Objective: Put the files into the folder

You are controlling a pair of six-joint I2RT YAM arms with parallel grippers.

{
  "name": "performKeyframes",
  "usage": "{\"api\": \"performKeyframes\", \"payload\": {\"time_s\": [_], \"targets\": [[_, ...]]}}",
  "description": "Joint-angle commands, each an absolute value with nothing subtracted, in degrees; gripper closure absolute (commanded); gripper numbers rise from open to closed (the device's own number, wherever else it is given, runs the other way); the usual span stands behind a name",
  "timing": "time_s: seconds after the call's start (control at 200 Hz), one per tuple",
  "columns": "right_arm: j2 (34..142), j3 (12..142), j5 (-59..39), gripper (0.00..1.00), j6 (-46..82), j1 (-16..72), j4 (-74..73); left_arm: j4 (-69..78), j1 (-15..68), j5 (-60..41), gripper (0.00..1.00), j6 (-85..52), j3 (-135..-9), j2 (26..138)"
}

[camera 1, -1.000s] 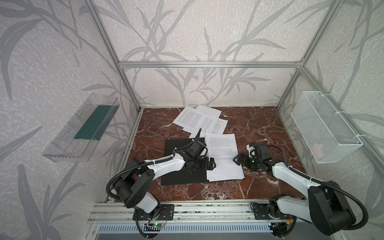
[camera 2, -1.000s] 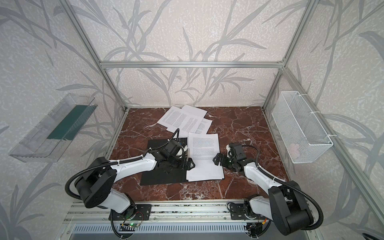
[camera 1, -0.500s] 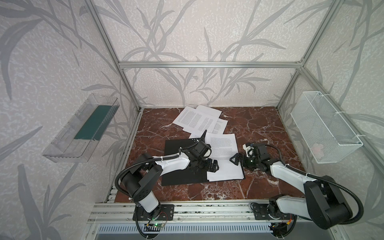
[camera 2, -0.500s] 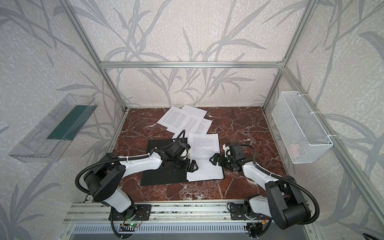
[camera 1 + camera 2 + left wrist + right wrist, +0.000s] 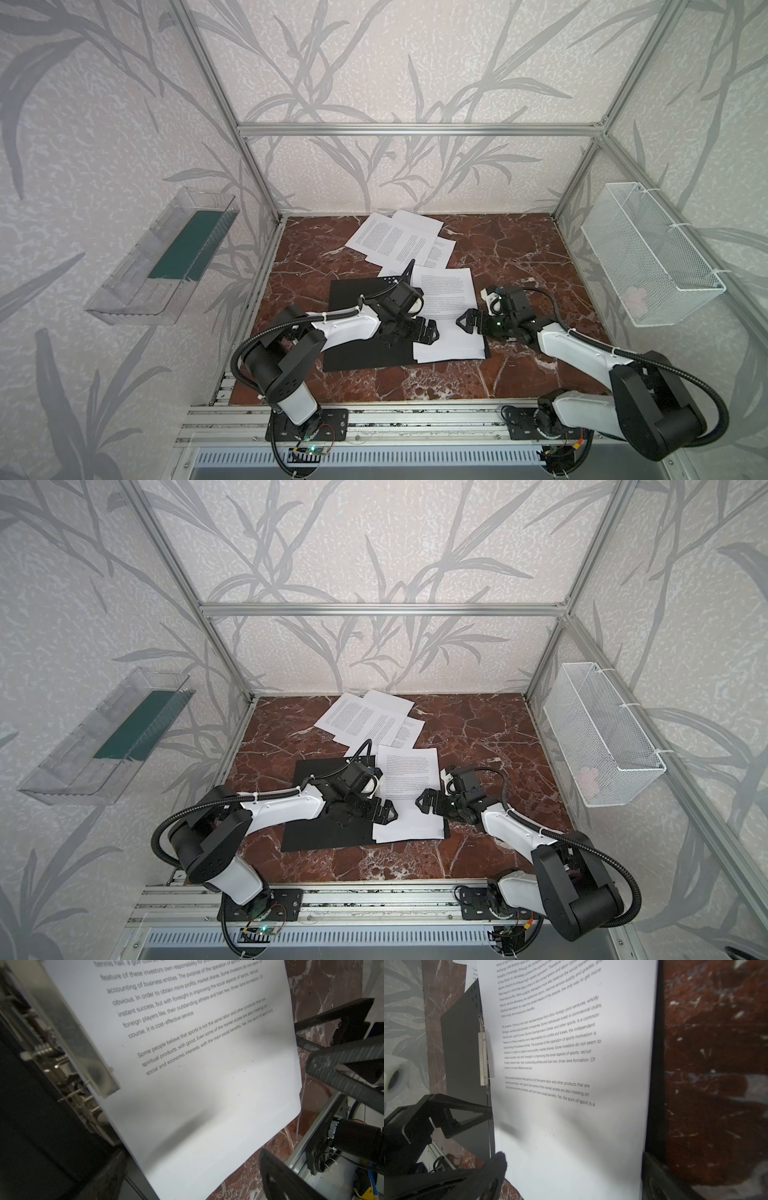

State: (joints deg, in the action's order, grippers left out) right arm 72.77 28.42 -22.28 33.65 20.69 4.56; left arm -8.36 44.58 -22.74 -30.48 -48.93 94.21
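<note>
Left arm (image 5: 345, 328), right arm (image 5: 573, 349): white shells, black joints, black corrugated cable loops. Left gripper (image 5: 430, 332), right gripper (image 5: 463, 322): black, triangular fingers.

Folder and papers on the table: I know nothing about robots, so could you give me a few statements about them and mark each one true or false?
1. The folder lies open with its black inside facing up. True.
2. One printed sheet lies on the folder's right-hand half, as both top views show. True.
3. Every sheet is already in the folder. False: a loose pile lies at the back of the table.
4. The left gripper is clamped on the sheet. False: it is open, and so is the right gripper; neither grips anything.
5. The folder sits in the wire basket. False: it lies on the table; the basket hangs on the side wall.
</note>
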Motion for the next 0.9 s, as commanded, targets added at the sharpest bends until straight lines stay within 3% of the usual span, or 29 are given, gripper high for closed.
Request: {"api": "performKeyframes", "payload": {"time_s": [0.0, 0.12, 0.275, 0.555, 0.74, 0.82, 0.895], "targets": [[72.6, 30.9, -20.3, 0.01, 32.4, 20.9, 7.0, -9.0, 44.9, -23.4, 0.01, -30.4, -47.6, 94.1], [73.6, 31.2, -19.7, 0.01, 32.5, 21.8, 7.1, -8.3, 44.8, -24.1, 0.01, -31.0, -47.3, 93.1], [71.9, 33.5, -8.5, 0.01, 31.0, 24.2, 13.8, -8.8, 44.9, -22.3, 0.01, -31.9, -47.5, 91.4], [75.1, 41.8, -5.5, 0.01, 28.9, 24.9, 17.5, -17.6, 46.5, -13.2, 0.01, -30.3, -49.2, 77.9], [88.4, 56.8, -3.2, 0.01, 23.3, 25.0, 19.8, -16.8, 52.4, -15.1, 0.08, -34.6, -46.8, 76.4], [96.6, 65.8, -3.8, 0.0, 20.4, 25.0, 22.7, -16.7, 56.8, -14.7, 0.16, -36.0, -47.4, 78.1], [105.3, 75.0, -5.4, 0.05, 17.6, 25.0, 26.4, -15.3, 60.3, -15.4, 0.24, -37.9, -47.9, 80.0]]}}
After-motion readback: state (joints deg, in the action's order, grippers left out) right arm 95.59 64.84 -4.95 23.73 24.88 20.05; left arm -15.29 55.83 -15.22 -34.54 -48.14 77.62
